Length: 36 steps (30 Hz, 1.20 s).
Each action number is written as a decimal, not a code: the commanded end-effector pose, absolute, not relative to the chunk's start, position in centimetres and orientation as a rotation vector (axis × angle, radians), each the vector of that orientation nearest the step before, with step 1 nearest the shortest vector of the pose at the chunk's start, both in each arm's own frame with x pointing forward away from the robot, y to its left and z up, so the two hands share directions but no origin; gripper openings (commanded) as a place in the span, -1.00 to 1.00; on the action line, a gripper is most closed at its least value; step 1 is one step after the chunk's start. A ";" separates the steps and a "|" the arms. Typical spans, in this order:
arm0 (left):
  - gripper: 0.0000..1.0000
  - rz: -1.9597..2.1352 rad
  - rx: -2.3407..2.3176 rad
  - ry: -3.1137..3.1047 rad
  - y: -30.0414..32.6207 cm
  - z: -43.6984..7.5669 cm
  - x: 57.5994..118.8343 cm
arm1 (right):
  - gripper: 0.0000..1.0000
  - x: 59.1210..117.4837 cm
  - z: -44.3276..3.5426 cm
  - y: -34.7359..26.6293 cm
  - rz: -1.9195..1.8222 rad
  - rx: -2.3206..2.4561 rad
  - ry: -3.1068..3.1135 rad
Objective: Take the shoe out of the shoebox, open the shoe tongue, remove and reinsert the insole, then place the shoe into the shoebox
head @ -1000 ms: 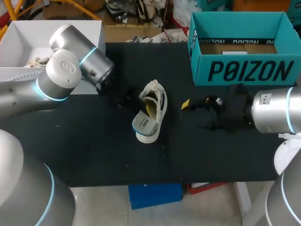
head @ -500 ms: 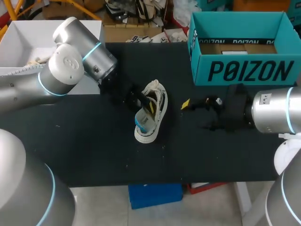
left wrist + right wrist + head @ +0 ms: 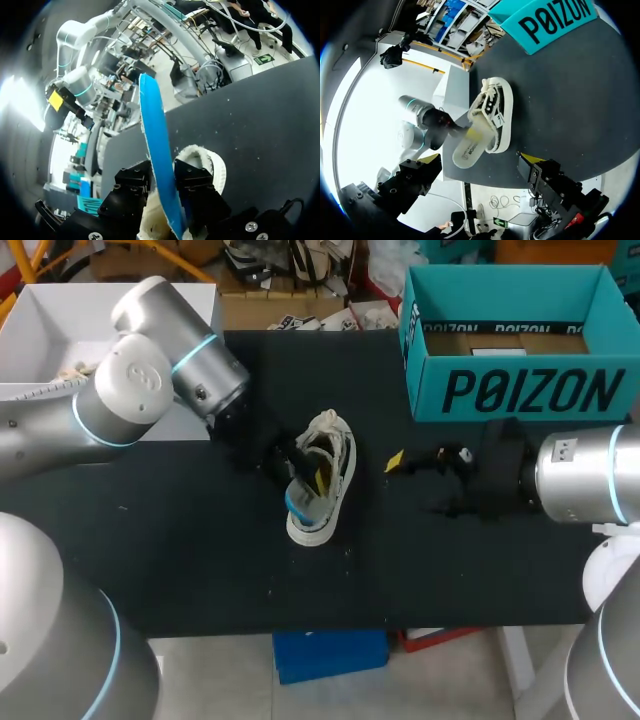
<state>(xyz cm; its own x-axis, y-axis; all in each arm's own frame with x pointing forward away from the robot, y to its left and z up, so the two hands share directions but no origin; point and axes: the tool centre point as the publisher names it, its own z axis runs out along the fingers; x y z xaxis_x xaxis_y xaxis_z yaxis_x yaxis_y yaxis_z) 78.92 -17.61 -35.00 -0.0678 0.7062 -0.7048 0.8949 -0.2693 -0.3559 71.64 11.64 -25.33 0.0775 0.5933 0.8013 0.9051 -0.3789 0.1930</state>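
**Between the left fingers: the blue-backed insole, at the shoe's mouth**

Between the two dark fingers of the left gripper (image 3: 162, 186) stands the insole (image 3: 154, 135), thin edge up, with one finger pressed to each face; the grip is closed on it (the yellow tips themselves are hidden in the left wrist view). Its blue side shows there, while the right wrist view shows its pale, printed side (image 3: 470, 147). Just under the fingers lies the shoe (image 3: 212, 162), its fleecy collar showing beside the insole's lower end.

From above, the left gripper (image 3: 288, 462) sits against the shoe (image 3: 330, 465), a cream lace-up standing on its sole near the middle of the black table (image 3: 200, 560). The insole (image 3: 299, 502) slants out of the shoe's opening and past the heel, one end at the opening and the other out in the air. The left arm comes in from the near left corner.

The right gripper (image 3: 480, 159) hovers off to the shoe's other side with its fingers spread wide and nothing between them (both yellow tips show clearly). In the head view the right gripper (image 3: 430, 458) hangs well above the table, near the shoe but apart from it.

The teal shoebox (image 3: 510, 390) stands open at the far right of the table, well apart from the shoe.
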 end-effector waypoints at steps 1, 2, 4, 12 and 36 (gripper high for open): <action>-0.45 -1.224 1.985 1.745 -16.7 -34.1 78.2 | 1.00 71.6 -25.3 11.7 -1.208 -2.009 -1.488; -0.45 -1.220 1.988 1.744 -16.5 -34.0 78.1 | 1.00 71.6 -25.3 11.7 -1.208 -2.009 -1.488; -0.45 -1.213 1.996 1.742 -16.1 -33.7 77.9 | 1.00 71.6 -25.3 11.7 -1.208 -2.009 -1.488; -0.48 -1.205 2.030 1.745 -15.3 -33.7 76.8 | 1.00 71.6 -25.3 11.7 -1.208 -2.009 -1.488; -1.00 -1.162 1.935 1.679 -15.1 -34.3 75.9 | 1.00 71.6 -25.3 11.7 -1.208 -2.009 -1.488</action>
<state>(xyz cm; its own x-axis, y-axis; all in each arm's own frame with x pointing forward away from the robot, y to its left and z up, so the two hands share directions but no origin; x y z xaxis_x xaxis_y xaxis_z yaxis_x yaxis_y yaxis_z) 76.50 -15.40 -34.09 -0.0252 0.6732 -0.7390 0.9202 -0.2732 -0.2802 71.64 11.64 -25.33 0.0775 0.5932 0.8013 0.9051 -0.3788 0.1930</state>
